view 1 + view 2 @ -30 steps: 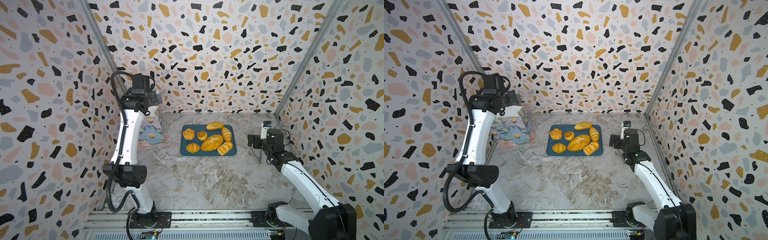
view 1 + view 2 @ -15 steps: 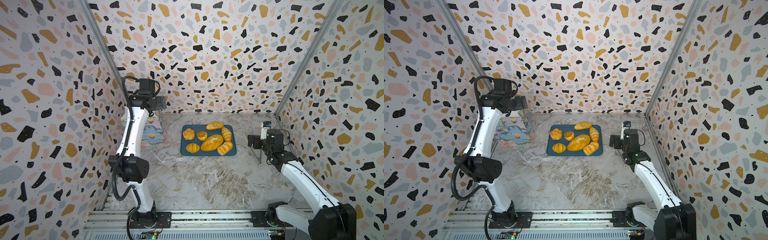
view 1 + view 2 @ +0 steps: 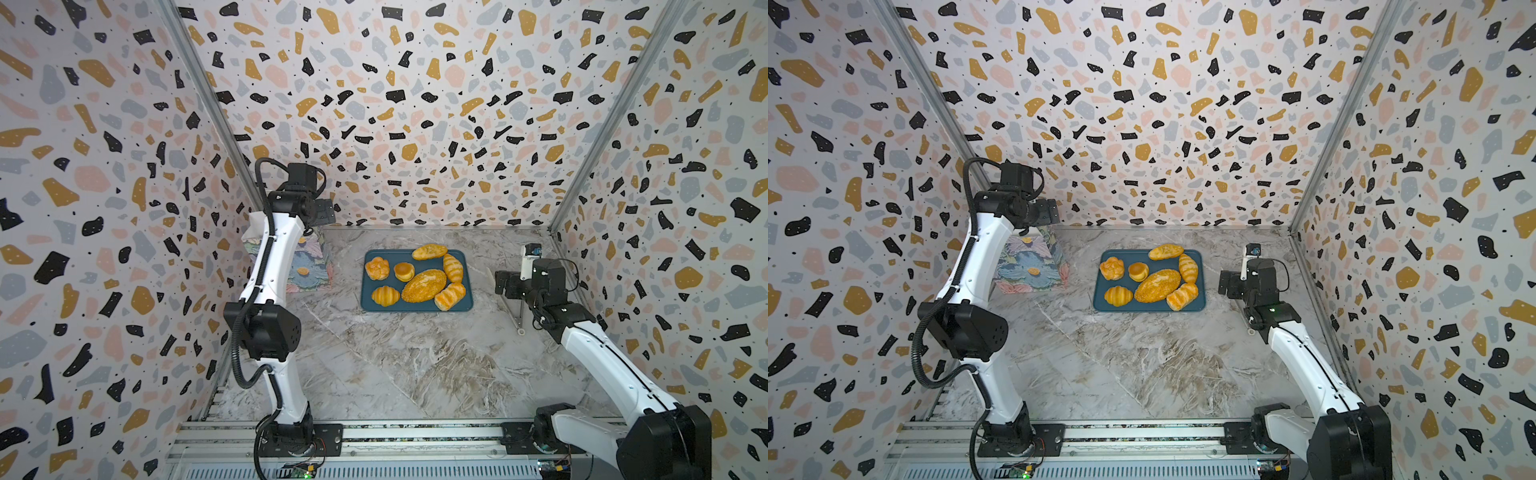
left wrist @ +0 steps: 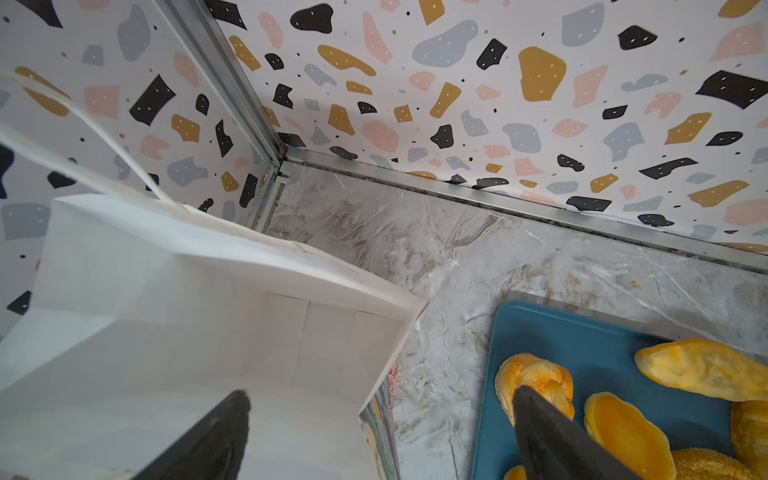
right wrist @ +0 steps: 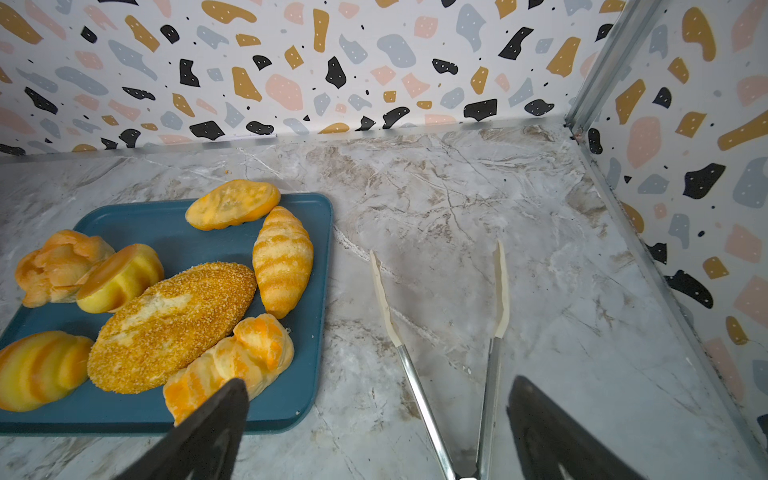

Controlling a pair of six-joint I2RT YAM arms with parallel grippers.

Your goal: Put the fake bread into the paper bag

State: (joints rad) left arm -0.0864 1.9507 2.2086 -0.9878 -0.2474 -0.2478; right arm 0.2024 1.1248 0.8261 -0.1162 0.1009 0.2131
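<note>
Seven pieces of bread (image 3: 419, 278) all lie on the blue tray (image 3: 411, 306) at the middle back of the table (image 3: 395, 365). The seeded loaf (image 3: 1156, 286) is in the centre with the smaller rolls around it. The bag (image 3: 1030, 266) stands upright to the left of the tray, apart from it and close to the back-left corner. Its mouth is open, and I see only white paper inside (image 4: 208, 332).

My left gripper (image 3: 323, 211) hangs high above the bag's tray-side edge with its jaws spread wide and nothing between them. In the left wrist view, one finger (image 4: 216, 436) sits over the bag's white inside and the other (image 4: 548, 432) over the knotted roll (image 4: 536, 378) at the tray's near corner. The bread is therefore below this gripper and off to its right, well apart from it.

My right gripper (image 3: 503, 285) is just right of the tray, low, with jaws also wide and empty. In the right wrist view it (image 5: 378, 381) looks down at a pair of metal tongs (image 5: 494, 291) with cream tips, lying splayed on the table. The ridged roll (image 5: 232, 361) at the tray's corner is beside one finger.

Compared with a second ago, the left arm has swung rightward. Its elbow has come in from the wall and its wrist has moved from the far side of the bag toward the tray. The right arm, bread, tray and bag have not moved.
</note>
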